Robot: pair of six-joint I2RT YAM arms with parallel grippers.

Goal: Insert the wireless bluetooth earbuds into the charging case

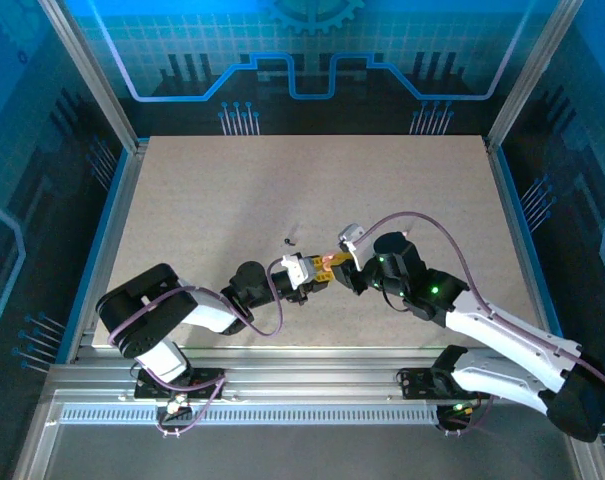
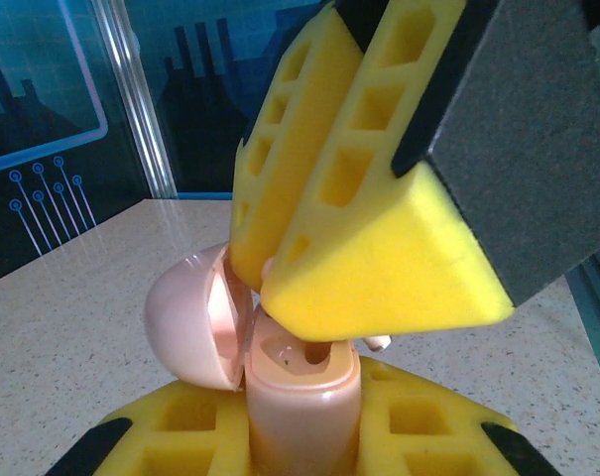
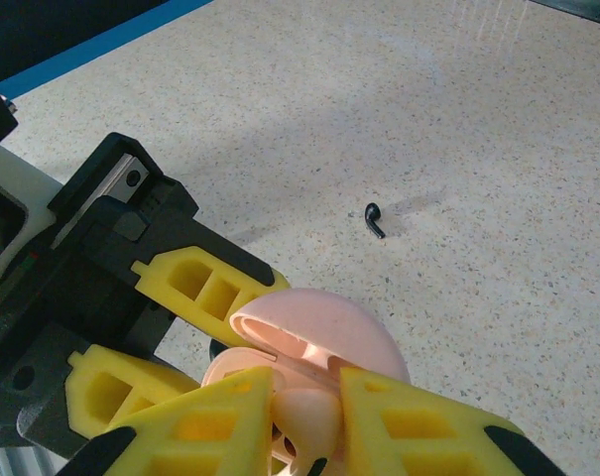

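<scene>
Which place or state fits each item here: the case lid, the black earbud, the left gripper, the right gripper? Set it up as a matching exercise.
1. case lid
2. black earbud
3. left gripper
4. right gripper

A. lying on the table
B. clamped on the charging case
C. swung open
D. fingertips at the case's open top

Pairs: 1-C, 2-A, 3-B, 4-D.

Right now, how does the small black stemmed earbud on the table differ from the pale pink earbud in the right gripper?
The black earbud is dark; the pale pink earbud matches the pink charging case. The black earbud lies loose on the table; the pink one is pinched by the right gripper above the open case. Neither is seated yet.
</scene>
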